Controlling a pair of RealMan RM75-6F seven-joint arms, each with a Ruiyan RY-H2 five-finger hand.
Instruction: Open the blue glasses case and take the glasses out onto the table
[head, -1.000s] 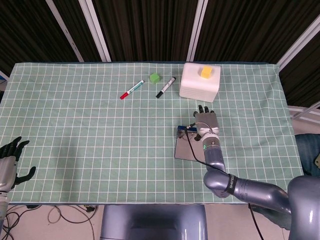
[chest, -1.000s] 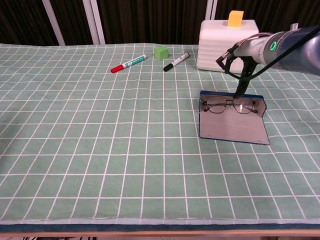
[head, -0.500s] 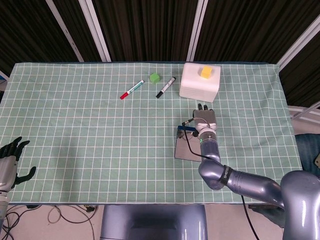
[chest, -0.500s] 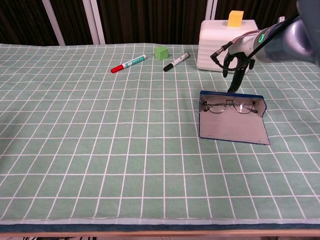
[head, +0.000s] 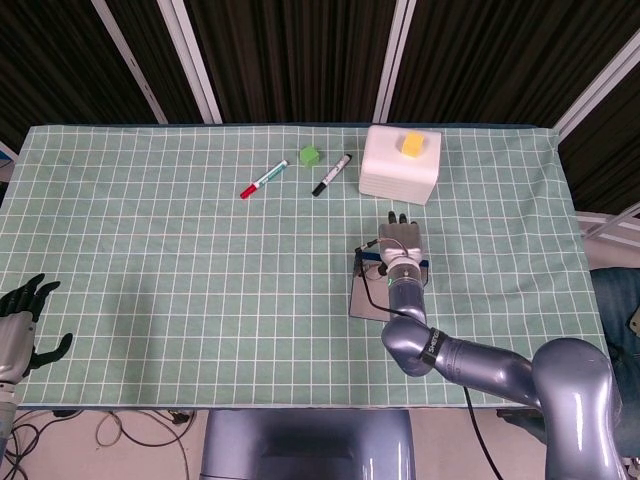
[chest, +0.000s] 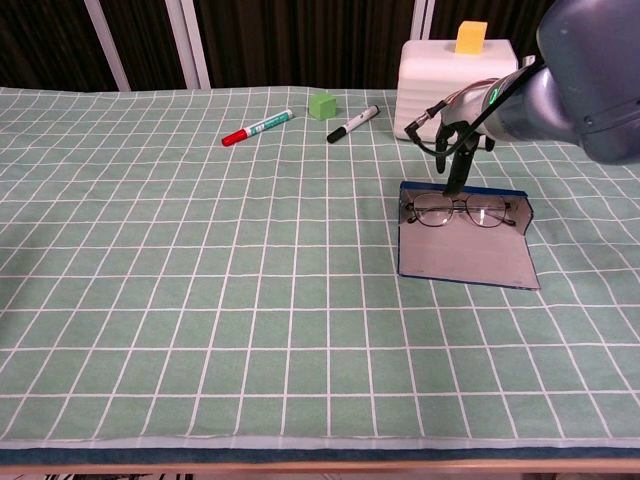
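The blue glasses case (chest: 465, 262) lies open on the green checked cloth, its grey lid flat towards me. The thin-framed glasses (chest: 460, 211) rest in the tray at its far edge. My right hand (chest: 458, 135) hangs over the case's back rim with its fingers (chest: 449, 178) pointing down, the tips just above the left lens and bridge, holding nothing. In the head view that hand (head: 400, 243) covers the far part of the case (head: 365, 298). My left hand (head: 18, 325) sits at the table's near left corner, fingers spread and empty.
A white box (chest: 450, 88) with a yellow block (chest: 472, 36) on top stands just behind the case. A black marker (chest: 353, 123), a green cube (chest: 321, 105) and a red marker (chest: 256, 128) lie at the back centre.
My right hand has slid left along the case's back rim, from over the right lens to over the left lens and bridge. Case, glasses and left hand have stayed put.
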